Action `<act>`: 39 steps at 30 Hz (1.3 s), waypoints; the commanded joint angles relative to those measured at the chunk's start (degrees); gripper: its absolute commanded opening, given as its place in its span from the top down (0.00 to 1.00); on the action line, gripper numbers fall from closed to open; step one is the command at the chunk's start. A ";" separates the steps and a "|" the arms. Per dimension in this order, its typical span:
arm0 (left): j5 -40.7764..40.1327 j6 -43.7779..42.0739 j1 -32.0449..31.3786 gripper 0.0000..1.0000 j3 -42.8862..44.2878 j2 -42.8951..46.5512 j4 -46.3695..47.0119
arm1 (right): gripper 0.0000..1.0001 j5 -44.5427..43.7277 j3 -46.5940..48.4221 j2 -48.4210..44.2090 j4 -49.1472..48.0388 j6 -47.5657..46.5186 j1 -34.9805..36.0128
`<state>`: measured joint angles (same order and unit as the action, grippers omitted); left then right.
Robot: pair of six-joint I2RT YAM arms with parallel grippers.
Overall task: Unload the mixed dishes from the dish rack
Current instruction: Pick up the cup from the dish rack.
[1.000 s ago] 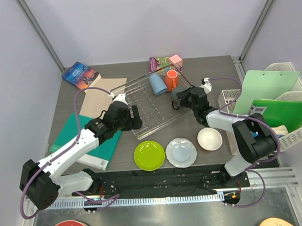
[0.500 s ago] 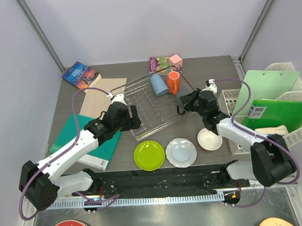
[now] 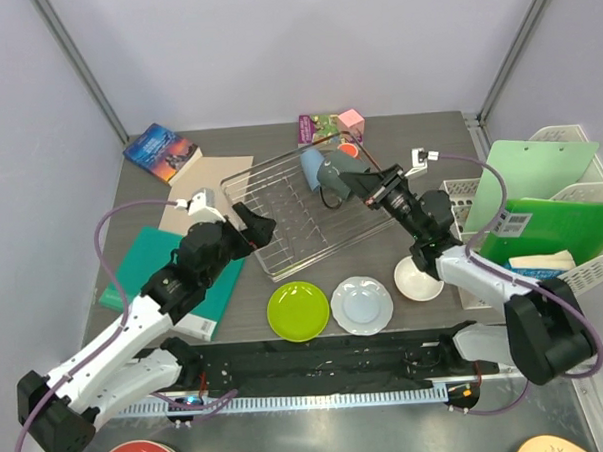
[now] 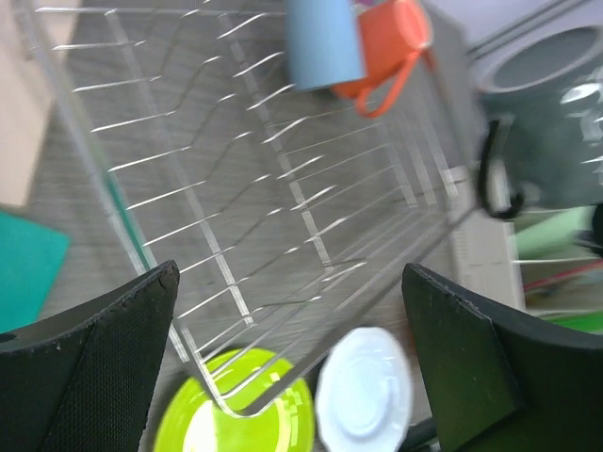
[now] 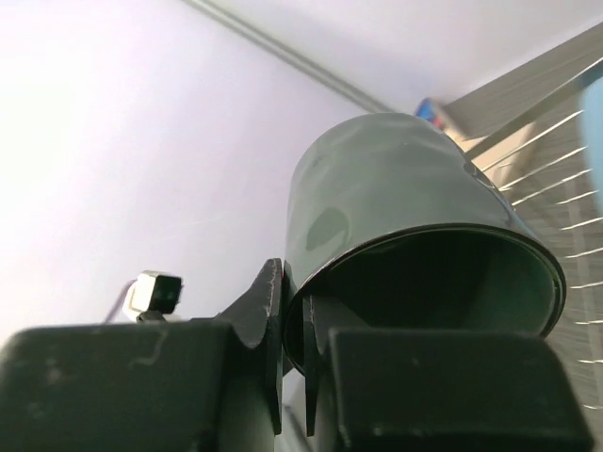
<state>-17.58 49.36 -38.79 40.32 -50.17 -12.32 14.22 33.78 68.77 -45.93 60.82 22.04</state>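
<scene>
Grey tabletop [image 3: 428,140], walled cell. R gripper [image 3: 360,183] pinches the dark grey mug [image 5: 396,188] by its rim, one finger inside and one outside, so I judge it lifted clear, tilted over the dish rack [image 3: 281,222], far right part. L gripper [image 4: 287,320] hovers, jaws wide, at the rack's near-left edge, holding nothing. Rack contents: blue cup [image 4: 322,42], orange mug [image 4: 391,38]. Out on the tabletop: lime plate [image 3: 297,311], pale plate [image 3: 361,303], bowl [image 3: 419,278].
</scene>
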 commanded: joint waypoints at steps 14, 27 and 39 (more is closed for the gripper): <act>45.00 -8.58 0.90 0.00 6.61 -13.10 26.12 | 0.99 18.21 7.17 8.31 -20.35 13.90 2.22; 45.45 -14.20 0.99 0.00 8.90 -13.81 21.64 | 0.99 27.26 12.72 1.45 4.28 2.29 2.65; 46.93 -8.94 1.17 0.12 4.87 -17.24 30.23 | 0.99 31.22 9.99 0.48 -4.16 8.52 3.97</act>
<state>26.92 37.74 -37.95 46.61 -66.08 10.63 42.76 43.31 71.61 -40.12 66.13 25.08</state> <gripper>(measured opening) 0.936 0.105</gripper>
